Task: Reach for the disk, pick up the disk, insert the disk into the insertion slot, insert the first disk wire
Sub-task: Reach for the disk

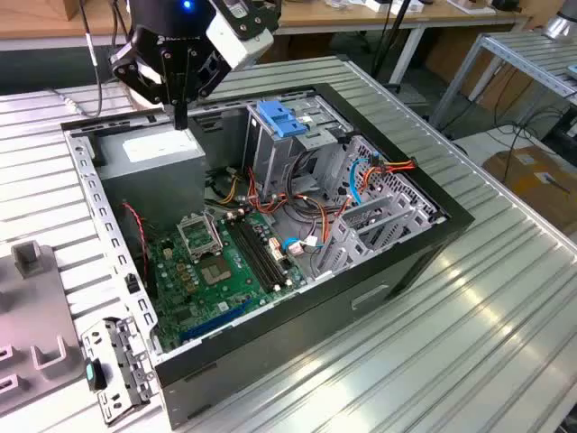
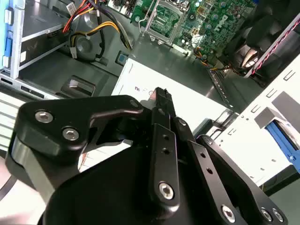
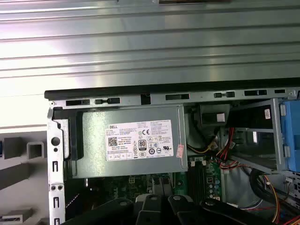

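Overhead, the arm is hanging wrist-down at the exterior view's left, over the power supply (image 1: 149, 149) in the open case (image 1: 297, 338); free room is lying between the case wall and the tall cage (image 1: 270, 153); the insertion slot (image 1: 388, 212) is sitting well apart toward the right; the gripper (image 1: 180, 120) is pressing its fingers together on nothing; in the second wrist view the disk (image 2: 283, 138) is lying beyond the case wall.

One case (image 1: 297, 336) lies open. Inside the case are one power supply (image 1: 149, 153), one motherboard (image 1: 221, 271), one tall cage (image 1: 270, 153) and one low cage (image 1: 383, 212).
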